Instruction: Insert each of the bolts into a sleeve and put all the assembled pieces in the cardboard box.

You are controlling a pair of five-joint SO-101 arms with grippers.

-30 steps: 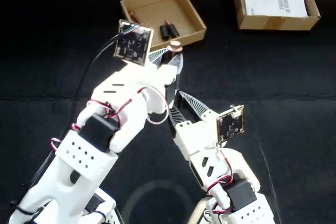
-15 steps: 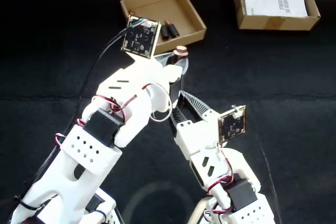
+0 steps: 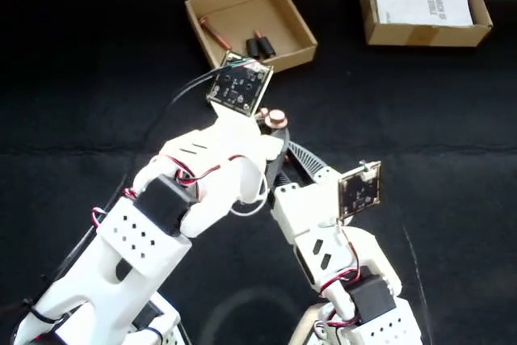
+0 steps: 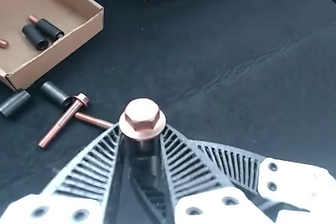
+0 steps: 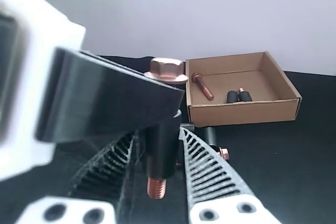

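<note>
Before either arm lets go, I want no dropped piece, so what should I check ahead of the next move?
1. The bolt is through the sleeve: ok, thread pokes out below.
2. The right claw grips the sleeve: ok, closed on both sides of it.
3. The left claw grips the bolt: ok, closed just under the head.
4. Head seated on the sleeve: cannot tell, the left claw hides the joint.
5. Room in the cardboard box: ok, it holds only two sleeves and two bolts.
6. All parts assembled: not ok, two loose bolts and two loose sleeves lie beside the box.
</note>
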